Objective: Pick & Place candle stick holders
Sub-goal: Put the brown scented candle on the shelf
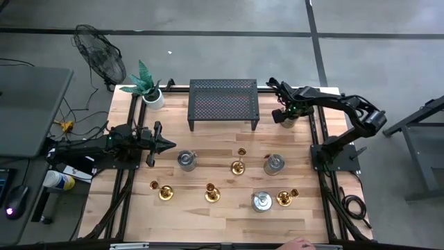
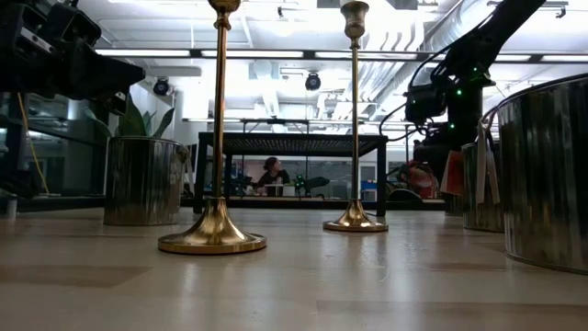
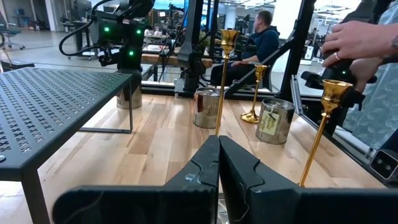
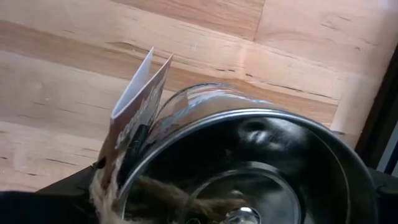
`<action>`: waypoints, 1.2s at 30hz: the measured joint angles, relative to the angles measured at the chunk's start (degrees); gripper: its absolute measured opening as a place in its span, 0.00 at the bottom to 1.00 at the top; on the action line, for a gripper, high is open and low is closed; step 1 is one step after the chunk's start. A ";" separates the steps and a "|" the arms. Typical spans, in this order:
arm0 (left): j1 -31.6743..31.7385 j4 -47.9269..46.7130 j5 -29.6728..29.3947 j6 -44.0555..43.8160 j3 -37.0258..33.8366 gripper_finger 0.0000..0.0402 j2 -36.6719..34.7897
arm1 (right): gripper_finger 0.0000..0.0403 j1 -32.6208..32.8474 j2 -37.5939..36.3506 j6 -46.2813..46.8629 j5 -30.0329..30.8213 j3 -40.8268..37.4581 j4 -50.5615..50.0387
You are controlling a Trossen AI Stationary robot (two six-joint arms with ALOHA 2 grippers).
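Several gold candle stick holders stand upright on their round bases on the wooden table: one (image 1: 165, 191) at the near left, one (image 1: 211, 193) beside it, one (image 1: 239, 165) at the middle, one (image 1: 286, 196) at the near right. My left gripper (image 1: 163, 144) is shut and empty, level above the table's left side, pointing right; its fingers show closed in the left wrist view (image 3: 219, 163). My right gripper (image 1: 288, 114) hangs at the far right over a silver tin (image 4: 249, 155), fingers apart on either side of it. My right gripper comes at the silver tin's open top (image 4: 205, 118) from above, pointing down, with a finger on either side of it. I cannot tell whether the fingers touch it. The tin stands on the table (image 3: 129, 96).
A black mesh rack (image 1: 223, 103) stands at the far middle, a potted plant (image 1: 149, 87) at the far left. Three more silver tins (image 1: 186, 160) (image 1: 273, 164) (image 1: 261, 201) stand among the holders. A person's hand (image 3: 354, 40) is at the near edge.
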 joint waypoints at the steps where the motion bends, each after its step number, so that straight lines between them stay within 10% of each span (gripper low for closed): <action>1: 0.00 0.00 0.00 0.00 0.00 0.00 0.02 | 0.89 0.00 0.00 -0.02 0.00 0.00 -0.07; 36: 0.00 0.01 -0.01 0.00 0.00 0.00 0.00 | 0.88 0.48 -2.51 -1.74 -7.35 2.29 -7.26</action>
